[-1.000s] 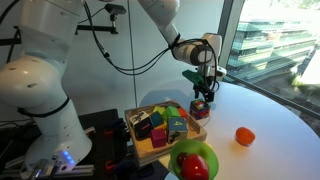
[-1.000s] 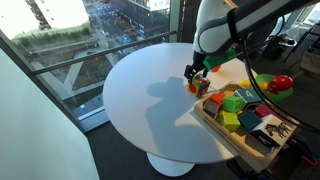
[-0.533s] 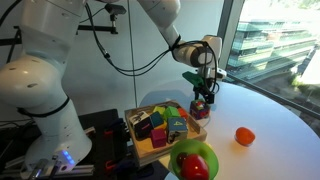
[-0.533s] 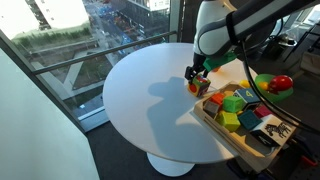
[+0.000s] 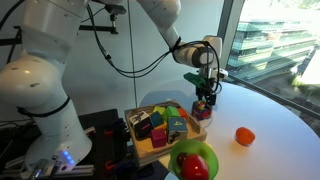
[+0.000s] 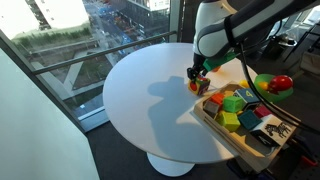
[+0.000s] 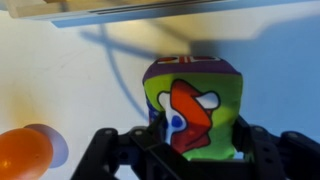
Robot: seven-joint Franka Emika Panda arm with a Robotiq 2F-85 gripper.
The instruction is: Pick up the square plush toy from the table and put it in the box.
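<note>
The square plush toy (image 5: 201, 111) (image 6: 200, 87) rests on the round white table just outside the box (image 5: 133, 127) (image 6: 225, 131), a light-wood tray full of coloured blocks. My gripper (image 5: 203, 100) (image 6: 199, 76) comes straight down over the toy. In the wrist view the toy (image 7: 192, 100) shows a green face with a red and white patch. It fills the gap of my gripper (image 7: 195, 135), and both fingers press against its sides. The box edge (image 7: 150, 10) runs along the top of that view.
An orange ball (image 5: 244, 136) (image 7: 22, 155) lies on the table a little way off. A green bowl (image 5: 207, 155) (image 6: 265, 82) holding a red round thing (image 5: 194, 168) (image 6: 283, 83) stands beside the box. The table rim (image 6: 130, 140) curves near a window.
The fingers have closed in from wide open onto the toy's sides. The arm has moved down a little.
</note>
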